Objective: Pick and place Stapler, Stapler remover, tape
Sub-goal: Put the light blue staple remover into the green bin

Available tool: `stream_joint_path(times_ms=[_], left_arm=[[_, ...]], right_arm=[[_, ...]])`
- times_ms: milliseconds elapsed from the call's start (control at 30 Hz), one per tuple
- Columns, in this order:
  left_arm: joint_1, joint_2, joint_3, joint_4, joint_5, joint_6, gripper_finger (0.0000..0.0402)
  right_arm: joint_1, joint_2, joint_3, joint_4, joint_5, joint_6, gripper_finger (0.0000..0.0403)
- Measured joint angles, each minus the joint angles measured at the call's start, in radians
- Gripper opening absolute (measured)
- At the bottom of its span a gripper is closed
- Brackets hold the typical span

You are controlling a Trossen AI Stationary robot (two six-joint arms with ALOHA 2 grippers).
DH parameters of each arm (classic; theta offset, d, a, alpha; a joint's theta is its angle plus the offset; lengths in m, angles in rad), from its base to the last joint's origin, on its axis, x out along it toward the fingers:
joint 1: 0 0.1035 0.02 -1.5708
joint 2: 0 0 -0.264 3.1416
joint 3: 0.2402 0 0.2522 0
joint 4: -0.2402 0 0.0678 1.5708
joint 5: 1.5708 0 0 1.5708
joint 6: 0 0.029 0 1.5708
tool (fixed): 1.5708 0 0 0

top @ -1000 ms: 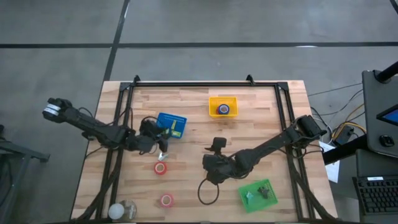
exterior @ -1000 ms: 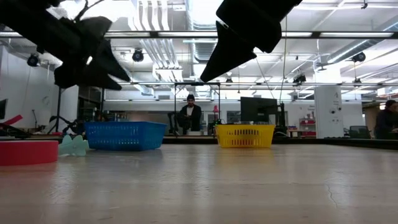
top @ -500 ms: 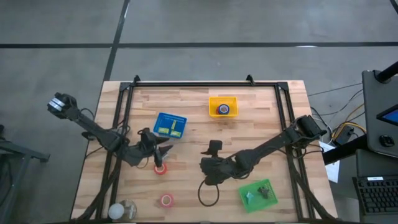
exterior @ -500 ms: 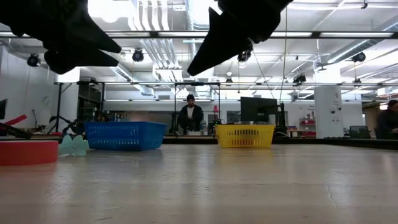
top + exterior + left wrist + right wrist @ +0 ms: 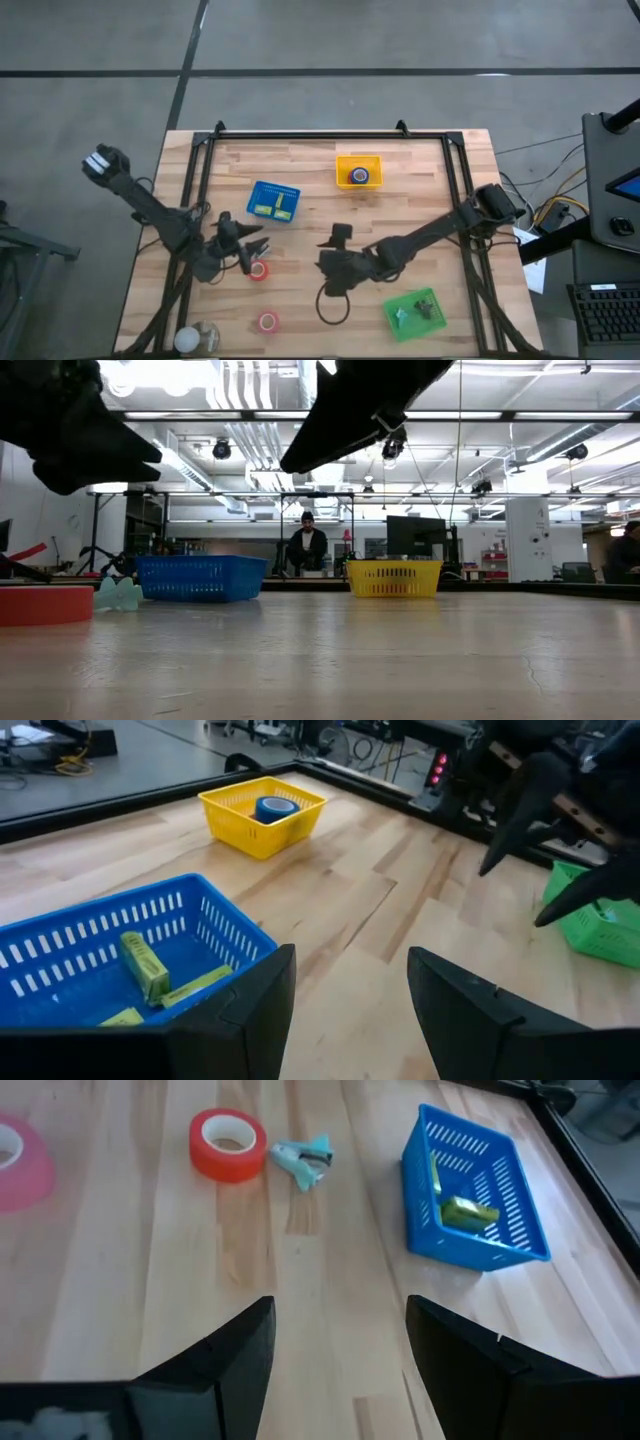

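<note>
My left gripper [image 5: 252, 255] hangs spread and empty high up near the red tape [image 5: 259, 271] on the left half of the worktop [image 5: 420, 190]; I judge that roll to be the next pick, since the fingers [image 5: 250, 1010] straddle nothing yet. A small teal remover [image 5: 305, 1159] lies just beside that roll, out in the open. A second red tape [image 5: 267, 322] sits nearer the front edge, and a pale roll [image 5: 200, 337] rests at the front left corner.

The blue basket [image 5: 274, 201] behind the gripper already holds yellow-green staplers [image 5: 145, 966], so I take sorting by kind as the plan. The yellow basket [image 5: 358, 171] towards the back holds the blue tape [image 5: 360, 176], a likely home for the red ones.

My right gripper [image 5: 335, 240] waits mid-worktop, jaws apart and holding nothing. The green basket [image 5: 415, 311] at front right holds something small I can't make out.
</note>
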Motion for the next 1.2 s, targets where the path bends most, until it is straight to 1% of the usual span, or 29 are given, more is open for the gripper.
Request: stream_joint_path(times_ms=[233, 400, 533, 633, 733, 867, 900, 933, 1000, 1133, 1200], left_arm=[[-0.039, -0.001, -0.003, 0.000, -0.045, -0.017, 0.0197], [-0.042, -0.001, -0.004, 0.001, -0.073, -0.049, 0.0197], [-0.042, -0.001, -0.004, 0.001, -0.158, -0.079, 0.0197], [-0.042, -0.001, -0.004, 0.001, -0.202, -0.098, 0.0197], [-0.042, -0.001, -0.004, 0.001, -0.241, -0.122, 0.0197], [-0.042, -0.001, -0.004, 0.008, -0.344, -0.125, 0.0197], [-0.042, -0.001, -0.004, 0.008, -0.350, -0.124, 0.0197], [-0.042, -0.001, -0.004, 0.009, -0.338, -0.122, 0.0197], [-0.042, -0.004, -0.004, 0.009, -0.275, -0.127, 0.0197], [-0.042, -0.014, 0.003, 0.013, -0.059, -0.142, 0.0197], [-0.042, -0.014, 0.005, 0.013, -0.007, -0.174, 0.0197]], right_arm=[[-0.036, 0.000, -0.009, 0.039, -0.057, -0.004, 0.0221], [-0.055, 0.000, -0.021, 0.082, -0.063, -0.027, 0.0221], [-0.074, 0.000, -0.023, 0.088, -0.062, -0.094, 0.0221], [-0.094, 0.000, -0.023, 0.091, -0.066, -0.132, 0.0220], [-0.121, 0.000, -0.023, 0.109, -0.140, -0.163, 0.0219], [-0.160, 0.000, -0.025, 0.159, -0.325, -0.189, 0.0219], [-0.167, 0.000, -0.028, 0.172, -0.361, -0.194, 0.0219], [-0.171, 0.000, -0.030, 0.178, -0.384, -0.200, 0.0219], [-0.175, 0.000, -0.030, 0.177, -0.399, -0.215, 0.0219], [-0.175, 0.000, -0.035, 0.151, -0.401, -0.244, 0.0219], [-0.175, 0.000, -0.045, 0.165, -0.402, -0.255, 0.0219]])
